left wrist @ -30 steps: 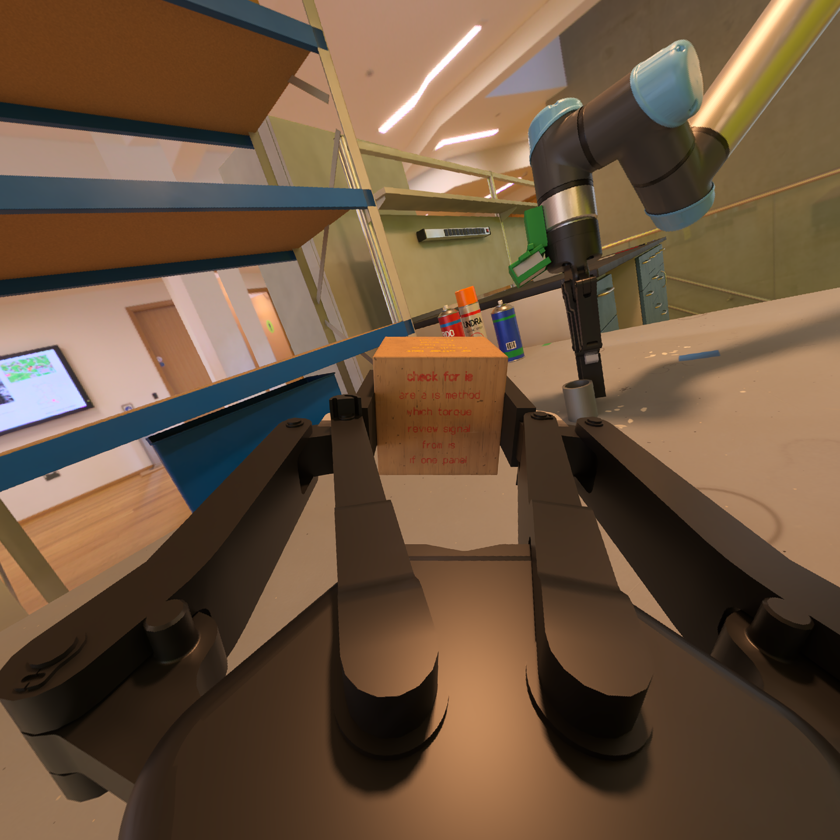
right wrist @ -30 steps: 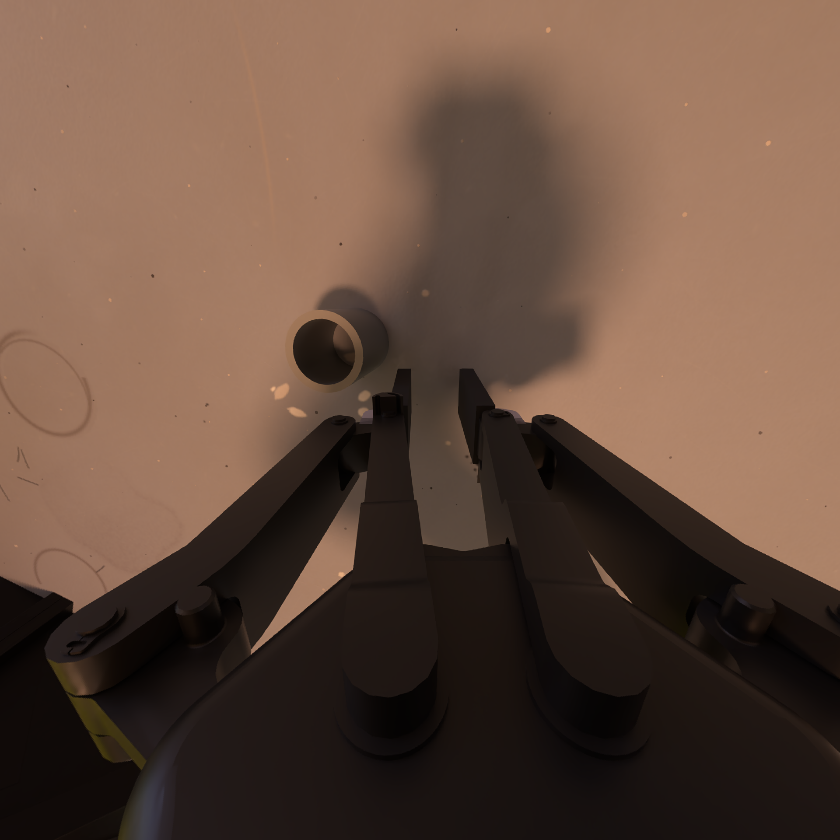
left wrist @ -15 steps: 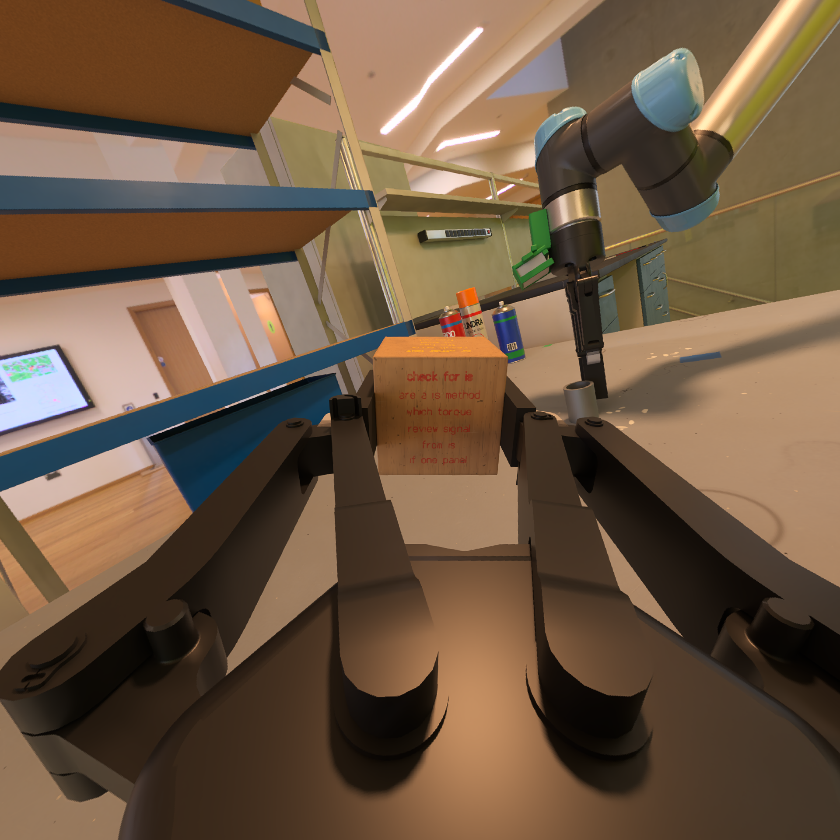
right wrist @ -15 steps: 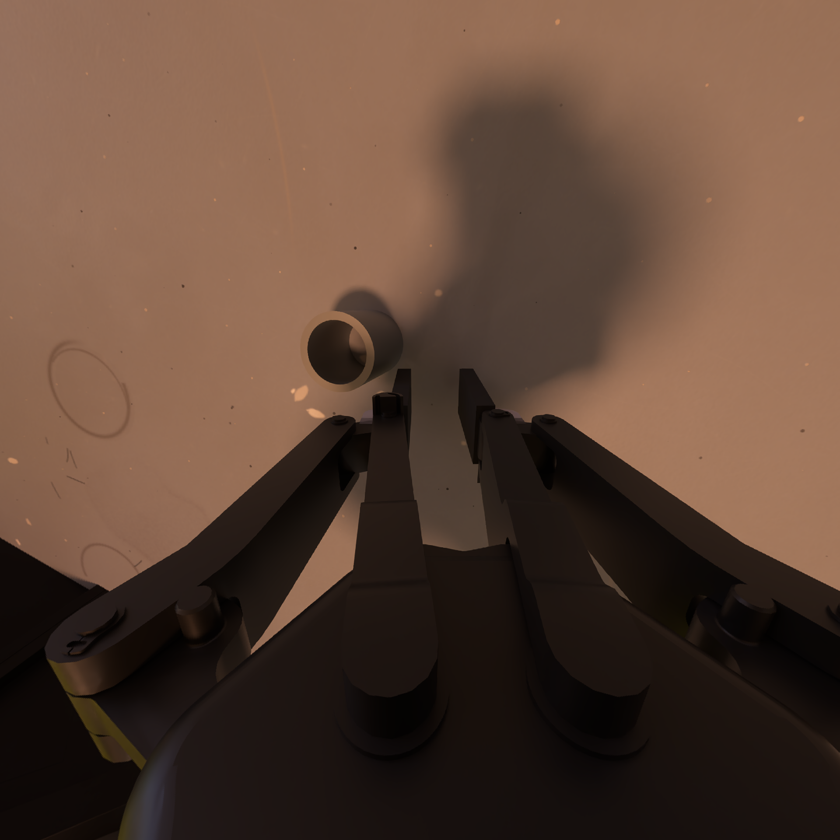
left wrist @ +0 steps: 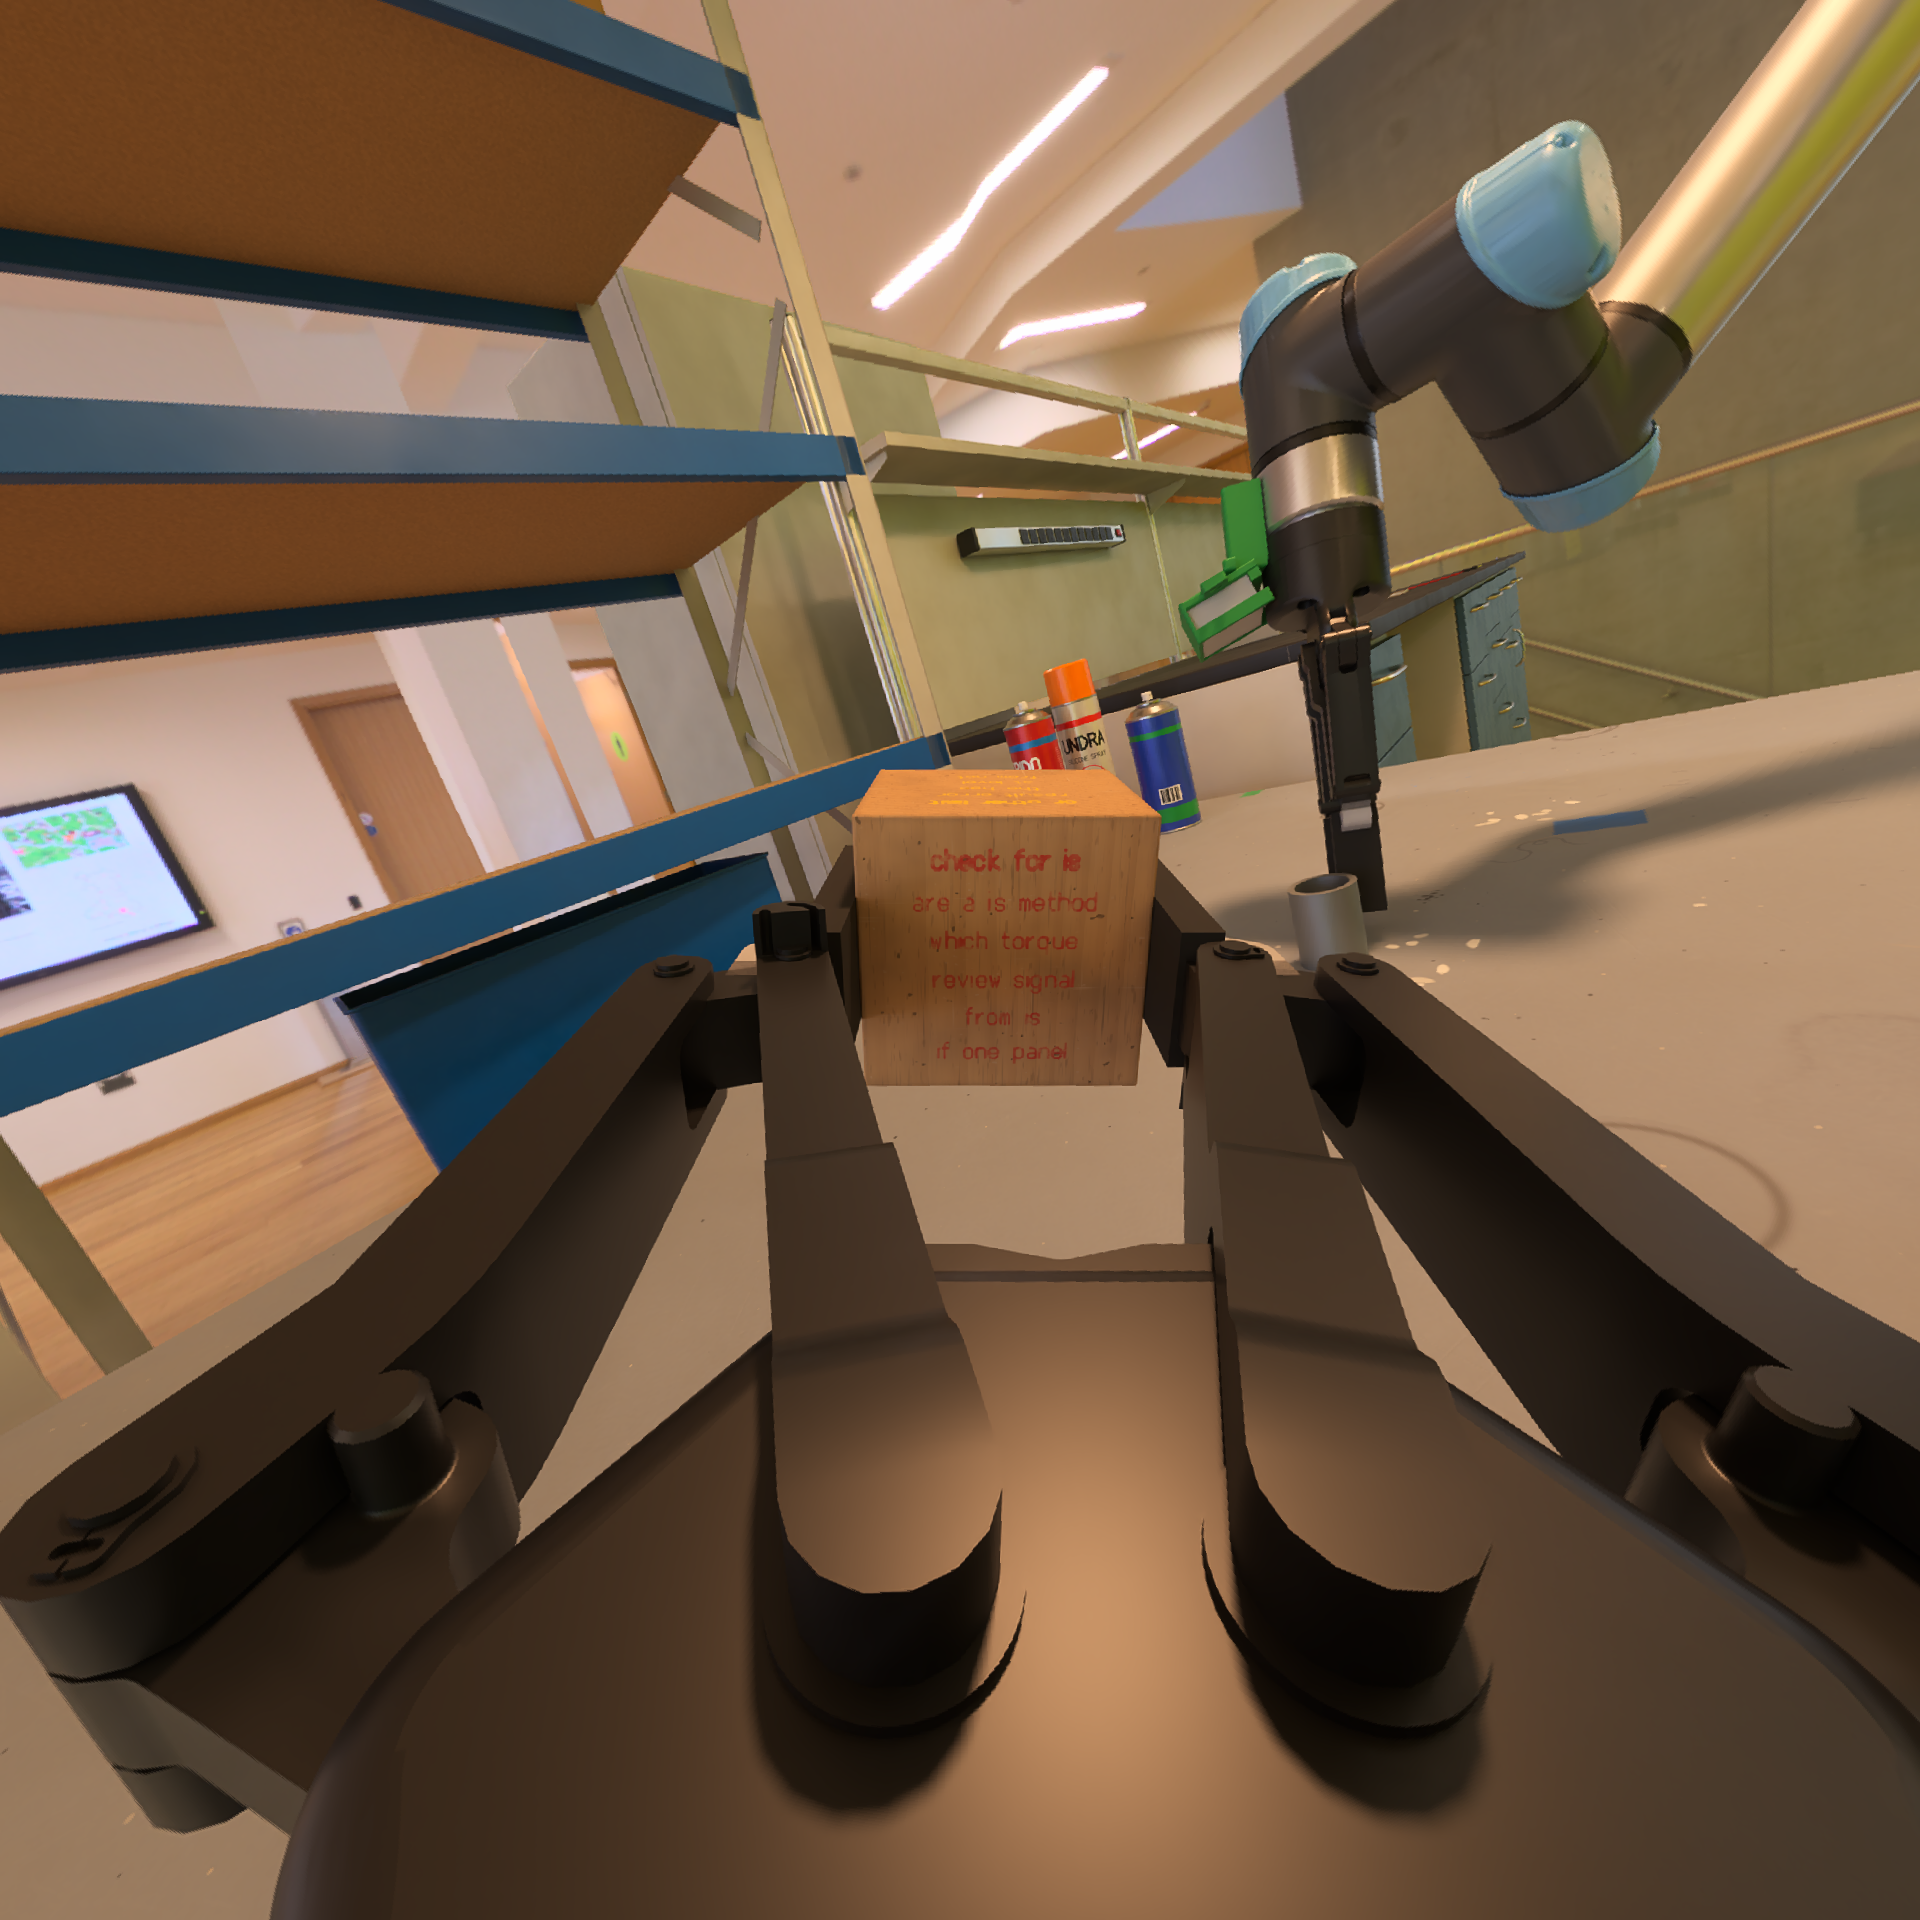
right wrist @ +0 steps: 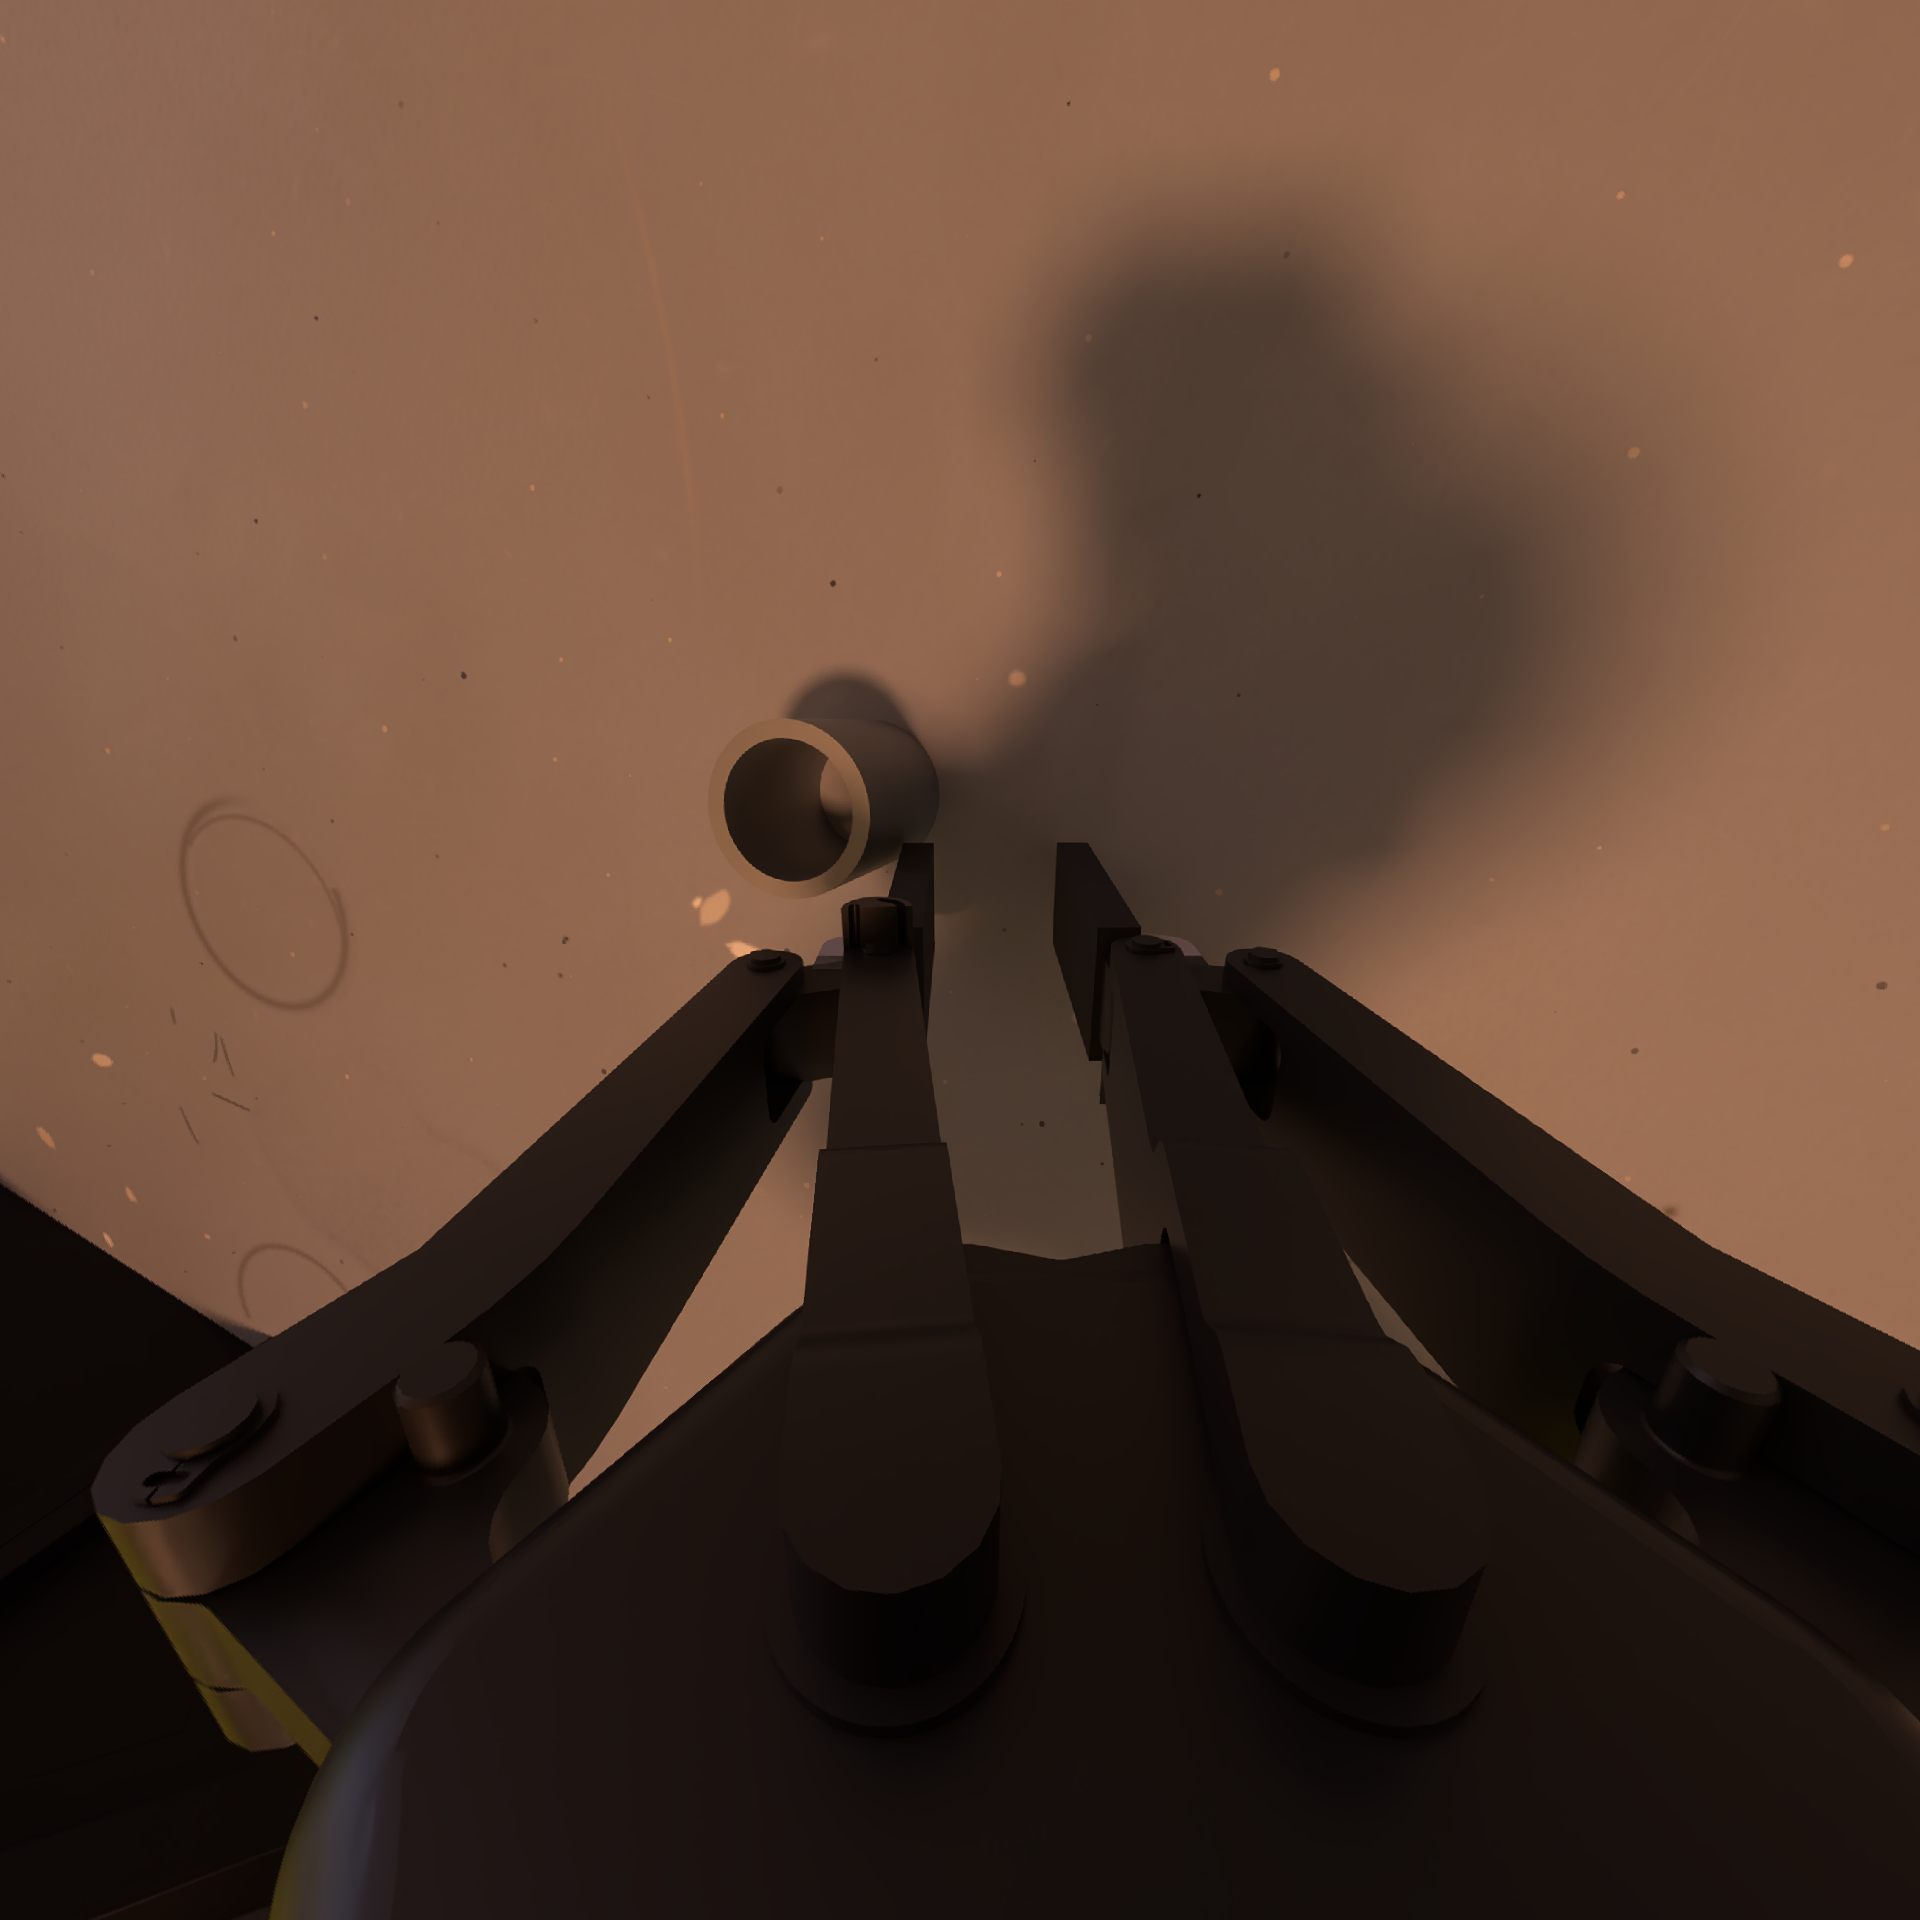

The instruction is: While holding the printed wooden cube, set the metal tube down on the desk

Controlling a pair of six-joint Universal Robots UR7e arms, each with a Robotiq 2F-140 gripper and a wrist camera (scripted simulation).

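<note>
Table (right wrist: 520,416) bare around tube; right gripper (right wrist: 992,883) had lifted clear, jaws apart, empty; left gripper (left wrist: 1003,935) clamped on wooden cube (left wrist: 1003,935); metal tube (right wrist: 821,805) upright on table, released – placement looks done

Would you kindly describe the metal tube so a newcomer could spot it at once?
Start at the grey desk beside the blue shelving. Near the right gripper stands the metal tube, upright and apart from the fingers. It is a short, hollow grey cylinder, unlike the spray cans behind.
</note>
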